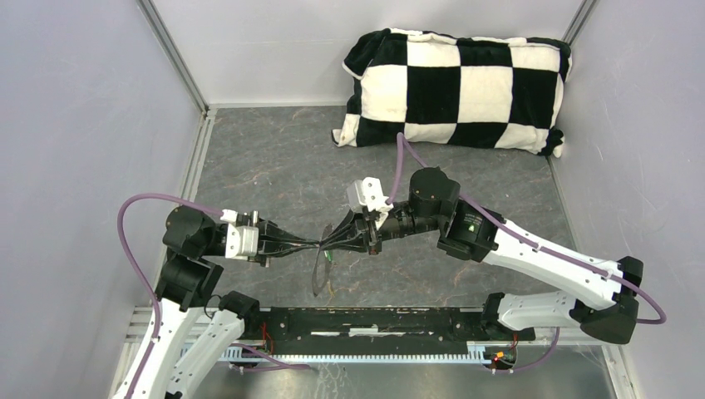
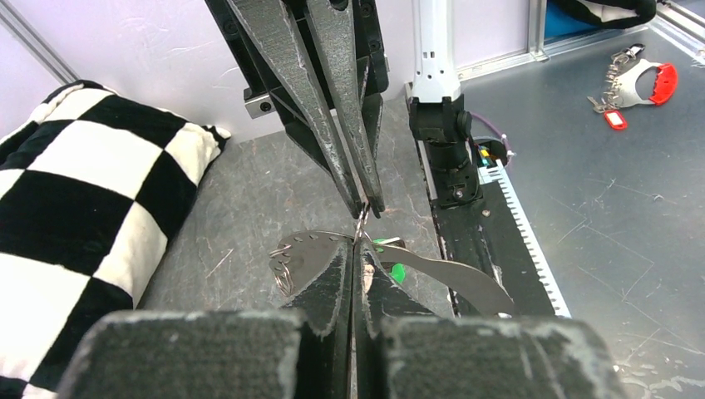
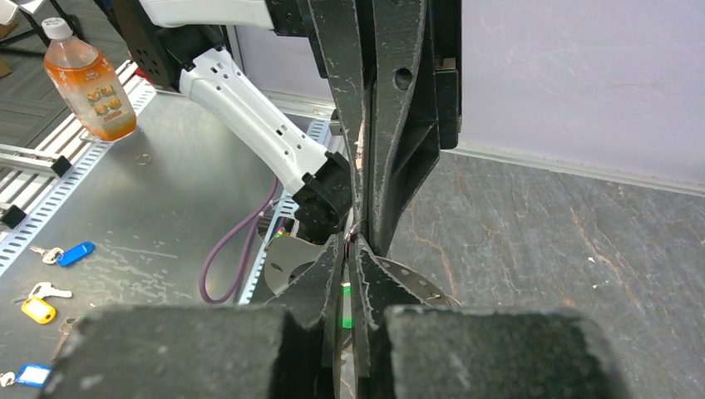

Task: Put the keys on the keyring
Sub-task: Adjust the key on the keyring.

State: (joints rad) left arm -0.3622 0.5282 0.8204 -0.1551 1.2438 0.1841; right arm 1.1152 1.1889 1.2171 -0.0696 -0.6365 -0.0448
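Top view: my left end effector (image 1: 312, 243) and right end effector (image 1: 334, 239) meet tip to tip above the table (image 1: 274, 166), well to the near side of the pillow (image 1: 457, 87). The keyring (image 1: 317, 278) hangs from them.

Left wrist: left end effector pinched tight on the keyring wire, green key (image 2: 397, 271) there too.

Right wrist: right end effector narrow, nearly closed; can't tell what it pinches.

Whether the green key is threaded is unclear, and the yellow key lies on the table. I judge the task unfinished.

A black-and-white checked pillow (image 1: 456, 87) lies on the grey mat's (image 1: 274, 166) far end; an orange bottle (image 3: 90, 83) stands upright
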